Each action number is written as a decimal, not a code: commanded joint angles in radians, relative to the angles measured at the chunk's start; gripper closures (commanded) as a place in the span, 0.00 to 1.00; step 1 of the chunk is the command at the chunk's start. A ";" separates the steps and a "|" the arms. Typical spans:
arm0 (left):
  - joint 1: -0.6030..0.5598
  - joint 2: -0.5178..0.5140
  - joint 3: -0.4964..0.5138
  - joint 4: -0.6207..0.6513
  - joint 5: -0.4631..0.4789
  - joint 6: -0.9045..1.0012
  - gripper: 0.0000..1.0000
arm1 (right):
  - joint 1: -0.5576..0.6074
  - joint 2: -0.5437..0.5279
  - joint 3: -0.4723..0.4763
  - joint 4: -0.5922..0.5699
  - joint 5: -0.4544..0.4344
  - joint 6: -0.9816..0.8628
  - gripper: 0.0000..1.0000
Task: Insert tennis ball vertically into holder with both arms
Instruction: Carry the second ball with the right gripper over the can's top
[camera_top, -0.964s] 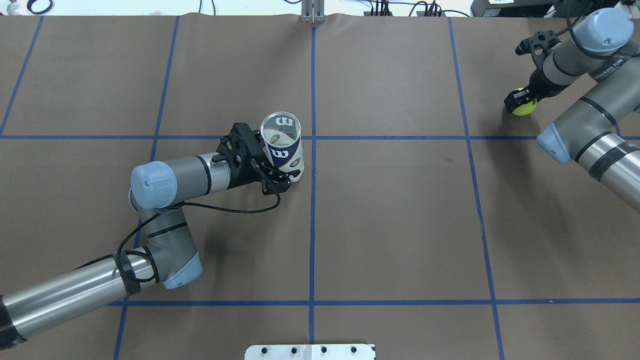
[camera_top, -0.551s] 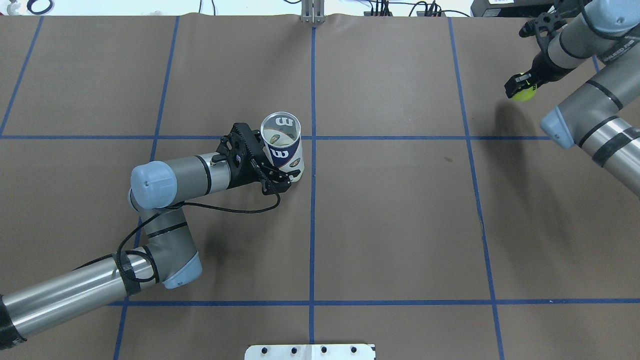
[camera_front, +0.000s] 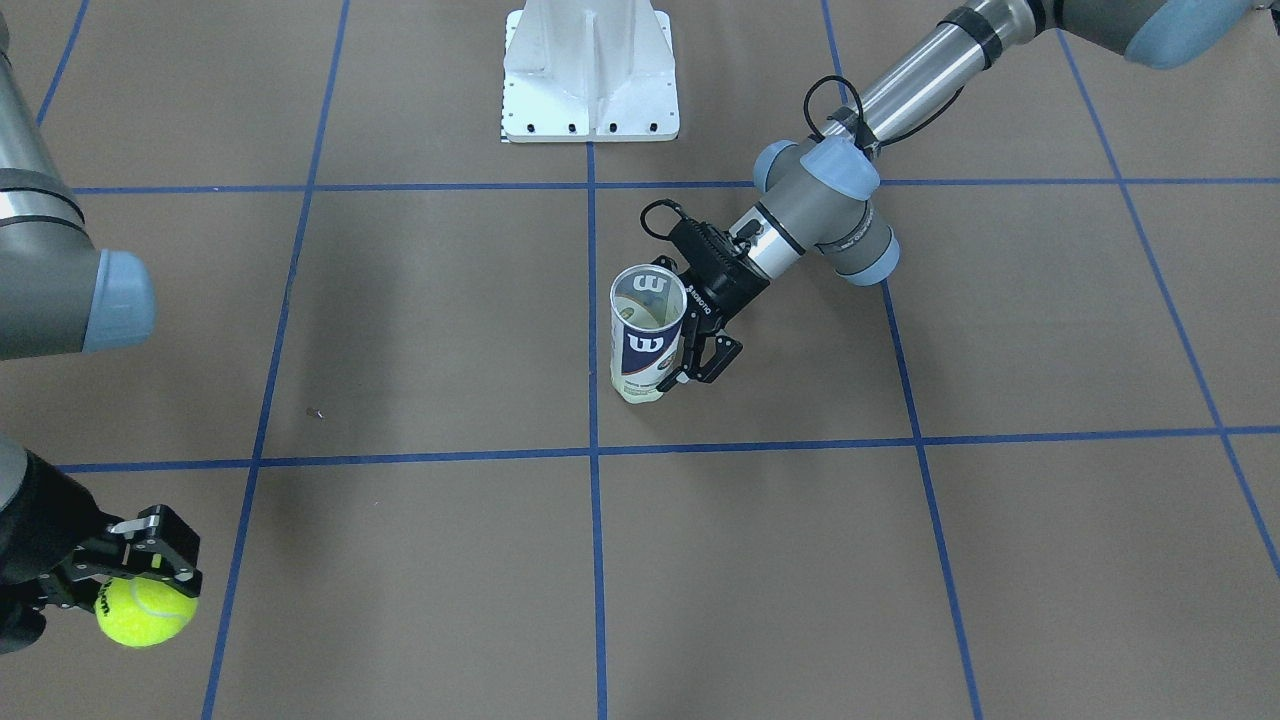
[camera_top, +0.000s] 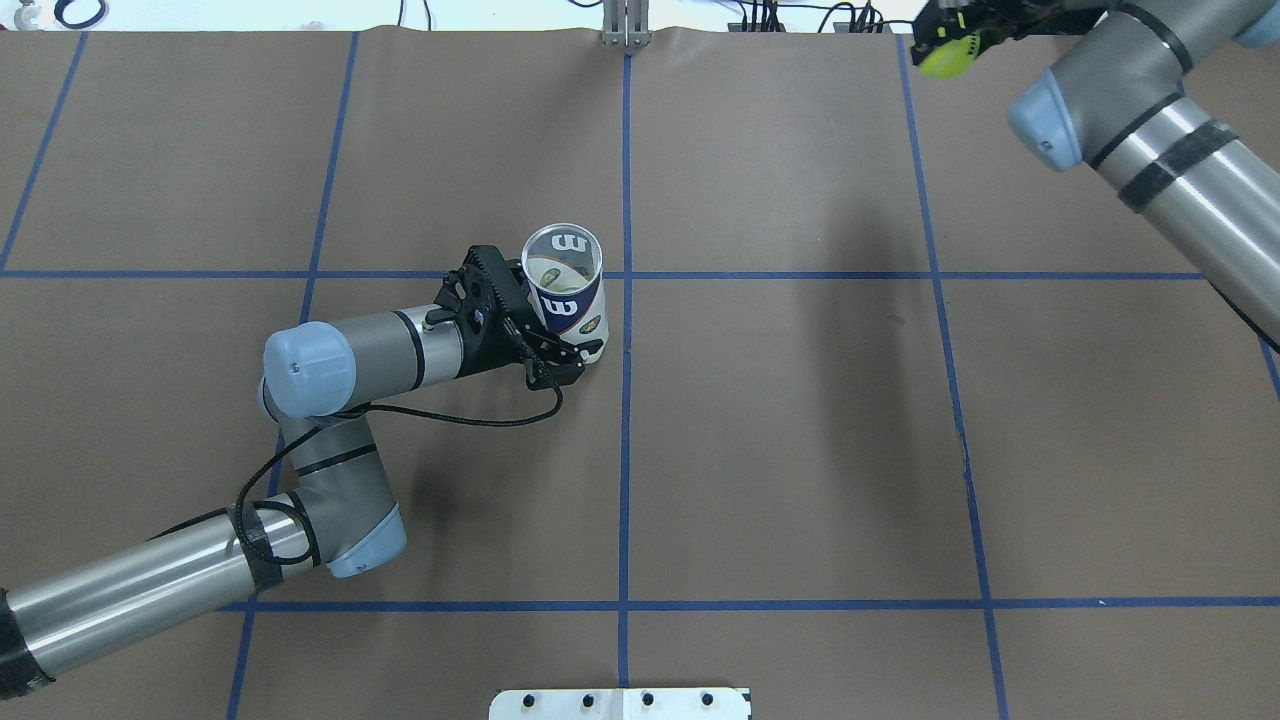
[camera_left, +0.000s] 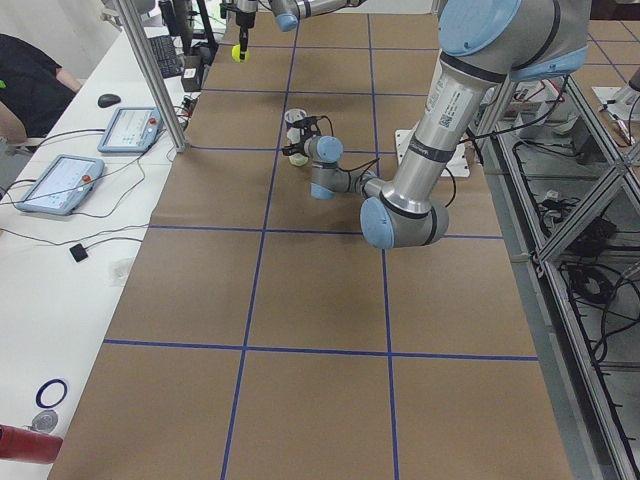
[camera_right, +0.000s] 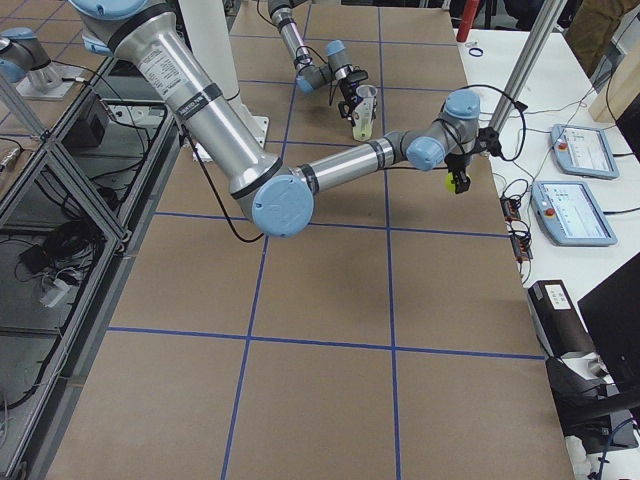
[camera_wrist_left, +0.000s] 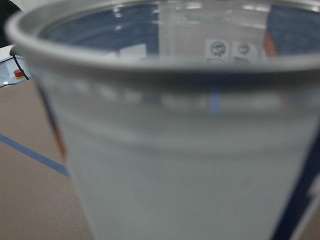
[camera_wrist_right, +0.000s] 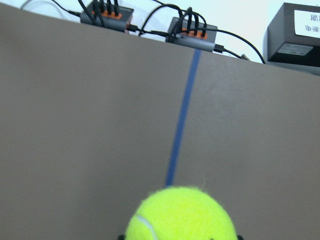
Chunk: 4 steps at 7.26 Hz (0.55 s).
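Keep can (camera_front: 648, 345) upright between left gripper's open fingers; centre ball (camera_front: 145, 610), pinched in right gripper (camera_front: 125, 580), over open mouth; lower straight, release.

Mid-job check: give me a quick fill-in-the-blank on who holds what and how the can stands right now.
1. The left gripper is open around the Wilson tennis-ball can, which stands ____ on the table.
2. The right gripper holds the yellow-green tennis ball, which is not yet inside the ____.
3. The can's top is ____, with no lid on it.
Missing words: upright; can; open.
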 joint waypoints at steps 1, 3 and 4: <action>0.000 -0.001 0.000 0.000 -0.001 -0.002 0.01 | -0.111 0.109 0.121 -0.096 0.024 0.232 1.00; 0.002 -0.001 0.001 0.002 -0.001 -0.003 0.01 | -0.230 0.188 0.269 -0.265 -0.038 0.318 1.00; 0.000 -0.001 0.000 0.002 -0.001 -0.005 0.01 | -0.272 0.203 0.304 -0.327 -0.066 0.320 1.00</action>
